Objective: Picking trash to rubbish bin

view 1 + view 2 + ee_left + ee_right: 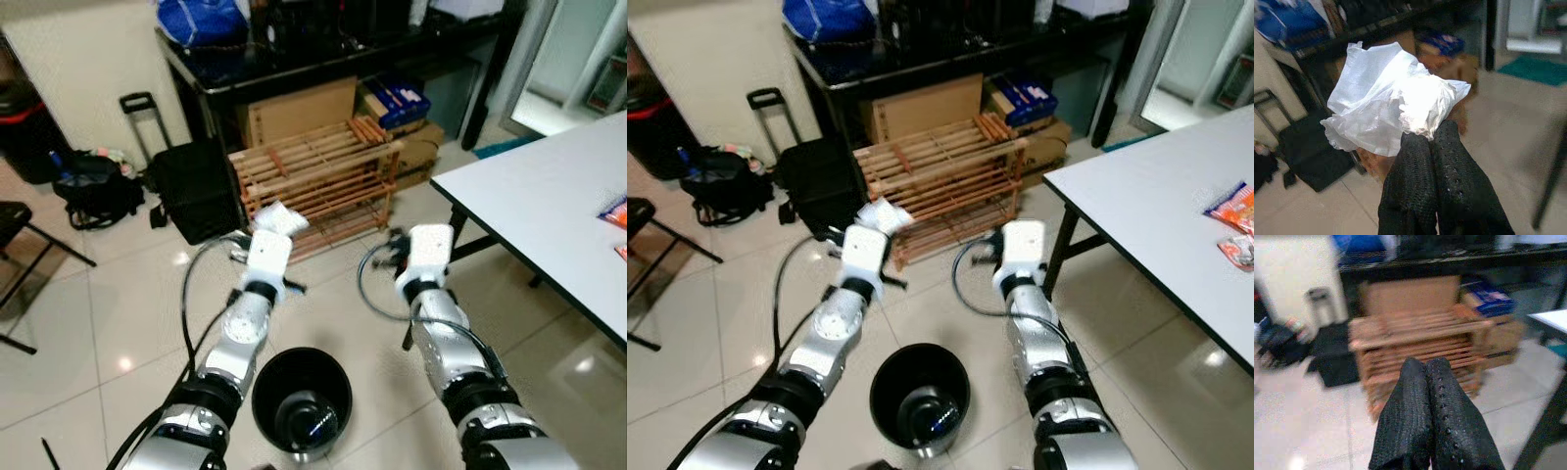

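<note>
Below, the black rubbish bin point(302, 399) sat on the tiled floor point(118, 294) between both arms. The left gripper point(1431, 134) pinched a crumpled white tissue point(1386, 105) ahead of the bin's rim, near the wooden rack point(318, 176). The right gripper point(1425, 363) had its 2 fingers pressed together, holding nothing, near the white table point(1156, 206) edge.

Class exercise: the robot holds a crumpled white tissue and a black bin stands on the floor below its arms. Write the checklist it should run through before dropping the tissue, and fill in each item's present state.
1. Tissue gripped by left gripper, jaws closed on it: ok.
2. Black bin upright, mouth open: ok.
3. Tissue directly above the bin mouth: not ok; it sits ahead of the bin, toward the wooden rack.
4. Right gripper empty, jaws closed: ok.
5. Room left inside bin: ok.
6. More trash remaining: packets on the white table; not ok.
</note>
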### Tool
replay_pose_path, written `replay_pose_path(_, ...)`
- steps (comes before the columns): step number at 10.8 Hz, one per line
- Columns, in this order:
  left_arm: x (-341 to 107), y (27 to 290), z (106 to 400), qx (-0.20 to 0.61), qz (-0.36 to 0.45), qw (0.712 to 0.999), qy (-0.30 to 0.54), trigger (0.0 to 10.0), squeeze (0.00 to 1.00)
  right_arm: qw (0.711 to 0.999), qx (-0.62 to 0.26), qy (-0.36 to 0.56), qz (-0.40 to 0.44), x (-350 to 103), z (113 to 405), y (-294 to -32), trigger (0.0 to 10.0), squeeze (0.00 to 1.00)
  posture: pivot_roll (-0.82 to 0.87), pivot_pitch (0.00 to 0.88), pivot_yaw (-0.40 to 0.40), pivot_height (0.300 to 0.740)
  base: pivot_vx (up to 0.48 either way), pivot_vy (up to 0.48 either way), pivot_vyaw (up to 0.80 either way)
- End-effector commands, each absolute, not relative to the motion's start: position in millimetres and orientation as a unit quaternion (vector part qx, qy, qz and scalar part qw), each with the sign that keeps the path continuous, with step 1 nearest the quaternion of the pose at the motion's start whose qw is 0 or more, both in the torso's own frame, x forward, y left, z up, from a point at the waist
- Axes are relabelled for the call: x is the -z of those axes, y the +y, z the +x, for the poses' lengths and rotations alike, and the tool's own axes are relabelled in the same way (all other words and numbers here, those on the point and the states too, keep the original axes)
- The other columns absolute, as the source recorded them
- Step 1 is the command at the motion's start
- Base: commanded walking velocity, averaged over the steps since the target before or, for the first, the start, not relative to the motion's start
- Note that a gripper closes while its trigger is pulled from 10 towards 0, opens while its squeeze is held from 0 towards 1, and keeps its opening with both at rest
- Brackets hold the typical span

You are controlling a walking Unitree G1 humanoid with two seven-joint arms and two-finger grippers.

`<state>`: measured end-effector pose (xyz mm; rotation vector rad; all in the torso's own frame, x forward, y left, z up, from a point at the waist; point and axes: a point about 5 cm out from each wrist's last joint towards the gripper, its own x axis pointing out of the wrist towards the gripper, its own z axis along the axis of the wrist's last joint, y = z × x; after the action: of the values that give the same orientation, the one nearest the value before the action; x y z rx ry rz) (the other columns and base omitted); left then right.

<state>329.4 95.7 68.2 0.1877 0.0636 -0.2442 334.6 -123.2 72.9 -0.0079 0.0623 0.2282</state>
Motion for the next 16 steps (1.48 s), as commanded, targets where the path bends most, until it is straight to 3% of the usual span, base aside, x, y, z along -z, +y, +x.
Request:
replay_pose_path(1, -58, 92, 326, 0.152, 0.105, 0.980, 0.068, 10.0, 0.00, 0.981, -0.179, 0.072, -0.026, -60, 327, -123, 10.0, 0.00, 0.00, 0.033, 0.067, 0.740, 0.000, 0.000, 0.00)
replay_pose_path(4, -18, 84, 304, 0.254, 0.127, 0.940, 0.187, 10.0, 0.00, 0.972, -0.203, 0.108, -0.045, -52, 322, -138, 10.0, 0.00, -0.01, 0.035, 0.071, 0.740, 0.000, 0.000, 0.00)
replay_pose_path(6, -6, 83, 295, 0.281, 0.102, 0.927, 0.229, 10.0, 0.00, 0.961, -0.236, 0.129, -0.065, -46, 318, -131, 10.0, 0.00, 0.00, 0.035, 0.068, 0.740, 0.000, 0.000, 0.00)
replay_pose_path(12, 10, 89, 286, 0.272, 0.154, 0.909, 0.276, 10.0, 0.00, 0.944, -0.273, 0.170, -0.078, -35, 308, -141, 10.0, 0.00, -0.01, 0.030, 0.070, 0.740, 0.000, 0.000, 0.00)
replay_pose_path(16, 25, 92, 271, 0.285, 0.186, 0.887, 0.313, 10.0, 0.00, 0.925, -0.317, 0.188, -0.091, -29, 300, -133, 10.0, 0.00, 0.00, 0.025, 0.071, 0.740, 0.000, 0.000, 0.00)
